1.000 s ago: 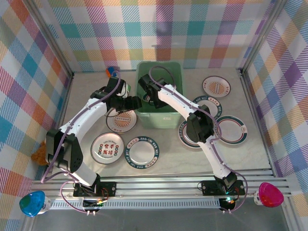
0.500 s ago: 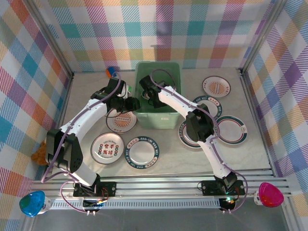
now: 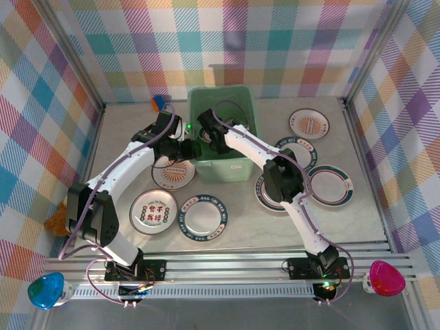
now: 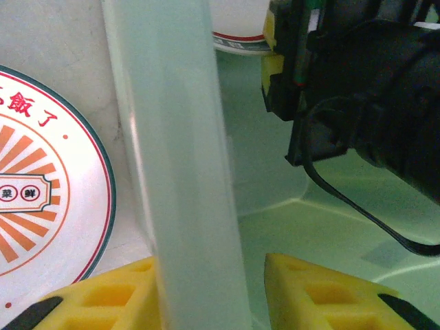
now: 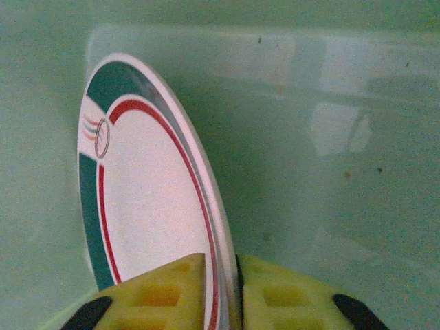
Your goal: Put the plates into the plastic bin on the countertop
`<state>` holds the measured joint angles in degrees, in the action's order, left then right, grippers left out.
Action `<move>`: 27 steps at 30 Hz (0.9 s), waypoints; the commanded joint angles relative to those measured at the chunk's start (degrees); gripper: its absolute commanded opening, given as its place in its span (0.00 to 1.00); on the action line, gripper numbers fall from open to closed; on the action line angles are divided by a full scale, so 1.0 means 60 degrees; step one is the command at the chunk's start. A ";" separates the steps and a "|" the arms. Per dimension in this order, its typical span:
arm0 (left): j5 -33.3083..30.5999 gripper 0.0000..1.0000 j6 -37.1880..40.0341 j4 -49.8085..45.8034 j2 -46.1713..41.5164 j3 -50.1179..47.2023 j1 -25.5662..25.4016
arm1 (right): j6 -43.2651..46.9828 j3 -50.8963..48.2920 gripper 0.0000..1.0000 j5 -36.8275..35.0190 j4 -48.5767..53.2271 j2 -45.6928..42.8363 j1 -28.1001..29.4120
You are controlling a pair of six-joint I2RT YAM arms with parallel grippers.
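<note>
The mint-green plastic bin (image 3: 221, 172) stands at the back middle of the countertop (image 3: 124, 137). My left gripper (image 3: 190, 148) straddles its left wall (image 4: 172, 137), one yellow finger (image 4: 103, 295) outside and the other inside, partly open around that wall. My right gripper (image 5: 221, 260) reaches down inside the bin, opening around the rim of a white plate (image 5: 148, 199) with teal and red bands that stands on edge. Several plates lie flat around the bin, among them a sunburst one (image 4: 48, 179), one with red characters (image 3: 153, 211) and a teal-rimmed one (image 3: 204, 218).
More plates lie to the right (image 3: 309, 124) (image 3: 331, 185), two partly under the right arm (image 3: 285, 179). A small orange and blue object (image 3: 160, 103) sits at the back left. Plaid walls close three sides, and aluminium rails (image 3: 227, 265) run along the front.
My left jaws have closed in on the bin's wall. The bin has shifted slightly to the left. The right gripper stays inside the bin with the plate.
</note>
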<state>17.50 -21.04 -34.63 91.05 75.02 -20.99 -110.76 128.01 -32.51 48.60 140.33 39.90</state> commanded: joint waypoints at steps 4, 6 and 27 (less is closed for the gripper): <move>-0.0235 0.39 0.0300 -0.0879 0.0242 -0.0214 -0.0090 | 0.1267 -0.0398 0.58 -0.0442 -0.1602 0.0142 -0.0190; -0.0279 0.39 0.0270 -0.0836 0.0236 -0.0224 -0.0090 | 0.1605 -0.0575 0.68 -0.0428 -0.2090 0.0039 -0.0216; -0.0440 0.40 0.0262 -0.0920 0.0196 0.0002 -0.0075 | 0.4776 -0.2273 0.99 0.0132 -0.5147 -0.1637 -0.0262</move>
<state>16.80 -20.95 -35.55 91.39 75.44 -21.26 -85.03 115.57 -31.20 21.39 134.65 38.89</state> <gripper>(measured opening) 0.402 0.990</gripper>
